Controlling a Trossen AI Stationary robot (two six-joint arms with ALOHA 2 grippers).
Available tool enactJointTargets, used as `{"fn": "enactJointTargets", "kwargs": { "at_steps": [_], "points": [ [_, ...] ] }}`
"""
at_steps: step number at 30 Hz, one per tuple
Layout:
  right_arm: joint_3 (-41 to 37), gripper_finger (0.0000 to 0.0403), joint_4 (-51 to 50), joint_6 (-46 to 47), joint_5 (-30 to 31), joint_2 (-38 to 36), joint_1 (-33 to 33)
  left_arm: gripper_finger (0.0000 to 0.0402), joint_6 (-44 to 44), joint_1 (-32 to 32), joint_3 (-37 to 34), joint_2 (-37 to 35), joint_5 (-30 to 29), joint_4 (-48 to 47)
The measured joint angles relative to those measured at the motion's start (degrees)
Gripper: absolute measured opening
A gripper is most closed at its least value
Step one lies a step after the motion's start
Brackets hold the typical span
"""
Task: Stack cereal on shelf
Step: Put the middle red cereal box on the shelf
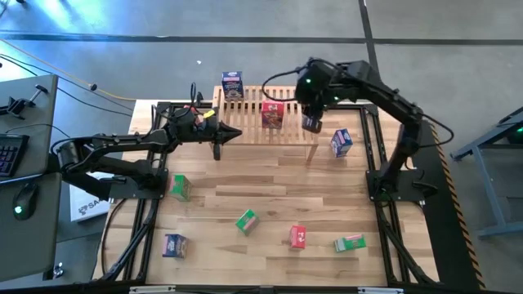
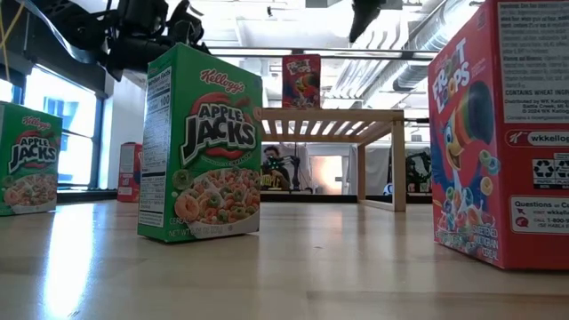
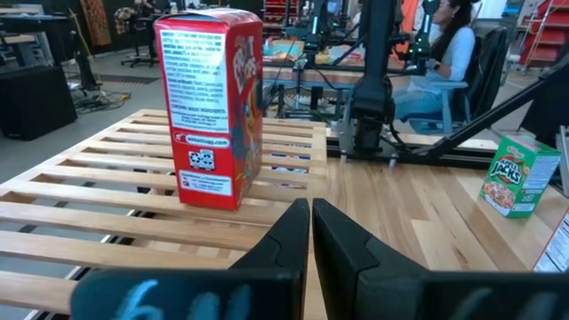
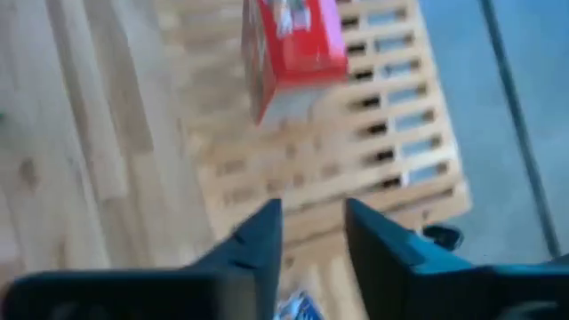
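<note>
High view: shelf (image 1: 265,114) at far edge of worktop (image 1: 270,196), slatted top. Two boxes up on it: blue box (image 1: 233,84) at far left corner, red box (image 1: 273,114) upright near mid. Rest of cereal down on worktop: blue box (image 1: 341,143) just beside shelf's right leg, green box (image 1: 180,187) near left arm base, green box (image 1: 246,220) mid, red box (image 1: 297,237) and green box (image 1: 349,242) toward near right, blue box (image 1: 174,245) near left.

Left gripper (image 1: 233,133) at shelf's near left corner, pointing along it; in left wrist view fingers (image 3: 284,236) pressed together, nothing between, red box (image 3: 210,107) standing on slats (image 3: 116,178) just ahead. Green Apple Jacks box (image 3: 518,174) off on worktop; seated person (image 3: 449,49) in room behind.

Right gripper (image 1: 311,122) hanging over shelf's right part, just right of red box, apart from it. Right wrist view: fingers (image 4: 258,236) spread, gap empty, red box (image 4: 293,49) on slats beyond.

Low view: green box (image 2: 200,142) and red Froot Loops box (image 2: 502,133) close up, shelf (image 2: 338,120) behind w/ red box (image 2: 301,82) on top.
</note>
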Motion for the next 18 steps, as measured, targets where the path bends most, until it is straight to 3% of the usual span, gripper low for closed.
{"fn": "enactJointTargets", "kwargs": {
  "at_steps": [4, 12, 18],
  "points": [
    [-14.19, 0.0011, 9.73, -0.37, -1.51, -5.64, -0.31, 0.0010, 0.34, 0.00, 0.00, 0.00, 0.00, -0.87],
    [-45.33, 0.0022, 39.15, 1.56, -7.04, -18.09, -0.51, 0.0010, 0.39, -0.06, 0.00, 0.00, 0.01, -0.99],
    [-57.97, 0.0002, 56.31, 4.61, -10.03, -20.77, -0.53, 0.0018, 1.55, -2.44, 0.00, 0.00, 0.87, -0.94]
  ]
}}
